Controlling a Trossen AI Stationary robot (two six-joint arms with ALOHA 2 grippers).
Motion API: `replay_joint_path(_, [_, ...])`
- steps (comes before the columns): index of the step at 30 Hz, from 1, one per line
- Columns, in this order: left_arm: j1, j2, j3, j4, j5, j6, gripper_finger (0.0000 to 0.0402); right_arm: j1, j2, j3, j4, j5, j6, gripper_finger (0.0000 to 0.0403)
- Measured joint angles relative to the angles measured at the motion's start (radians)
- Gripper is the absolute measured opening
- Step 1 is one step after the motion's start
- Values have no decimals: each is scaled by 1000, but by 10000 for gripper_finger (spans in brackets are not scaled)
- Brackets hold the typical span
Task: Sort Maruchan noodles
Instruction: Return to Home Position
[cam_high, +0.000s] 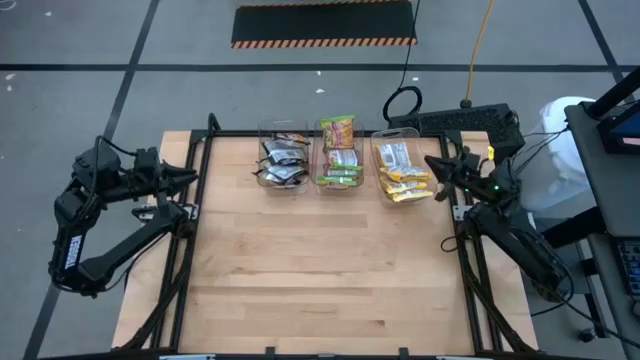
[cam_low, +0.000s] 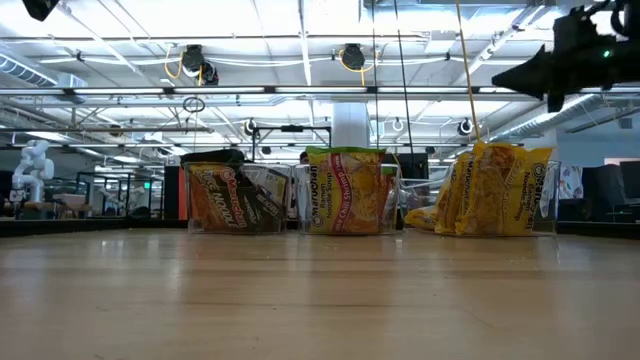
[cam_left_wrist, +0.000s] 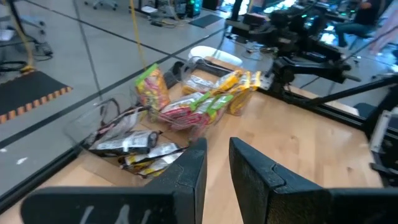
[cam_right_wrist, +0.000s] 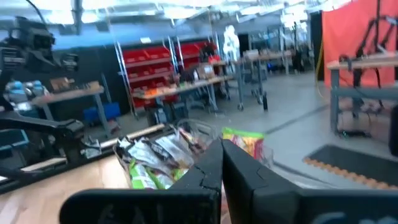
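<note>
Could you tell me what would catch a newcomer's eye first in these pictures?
A row of three clear bins at the far edge of the wooden table draws the eye: black packets in the left one, green-and-pink packets in the middle, yellow packets on the right. The left tool sits by the table's left edge; the right tool hangs close beside the yellow packets' bin.

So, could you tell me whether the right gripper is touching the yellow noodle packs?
Apart. The low view shows the right gripper hanging well above the yellow noodle packs, with clear open space between them.
</note>
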Motion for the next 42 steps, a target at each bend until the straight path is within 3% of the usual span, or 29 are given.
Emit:
replay_joint_path(7, [0, 0, 0, 0, 13, 26, 74, 0, 0, -139, 216, -23, 5, 0])
replay_joint_path(26, [0, 0, -16, -3, 17, 140, 74, 0, 1, -209, 234, -21, 5, 0])
replay_joint_path(30, [0, 0, -103, 33, 69, 136, 74, 0, 1, -210, 247, -20, 22, 0])
replay_joint_path(36, [0, 0, -299, 288, 169, 110, 74, 0, 1, -210, 271, -20, 60, 0])
replay_joint_path(42, [0, 0, -485, 524, 178, 52, 74, 0, 1, -210, 271, -19, 61, 0])
